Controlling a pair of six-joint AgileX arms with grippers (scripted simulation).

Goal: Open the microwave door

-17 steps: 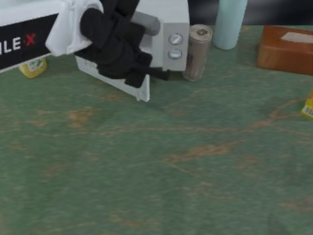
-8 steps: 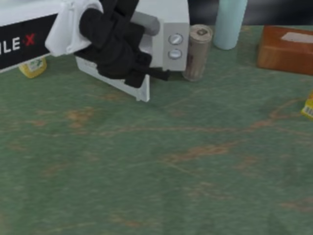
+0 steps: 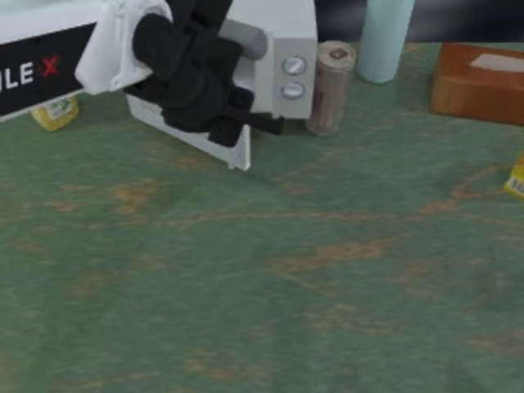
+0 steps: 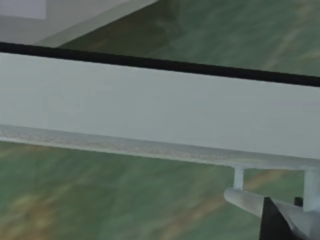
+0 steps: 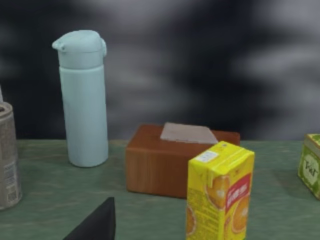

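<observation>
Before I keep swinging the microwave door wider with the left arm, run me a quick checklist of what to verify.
1. Door ajar: ok. The microwave door stands swung out from the microwave, its free end toward the table's middle.
2. Left end effector at the door's free end: ok in the top view.
3. Grip on the door handle: cannot tell. The left wrist view shows a dark fingertip at the handle, but not the contact.
4. Swing path: ok. The green table ahead of the door is bare.
5. Neighbours: ok. The tan can stands beside the knob side, outside the door's arc.
6. Right arm: cannot tell. It is absent from the top view.
</observation>
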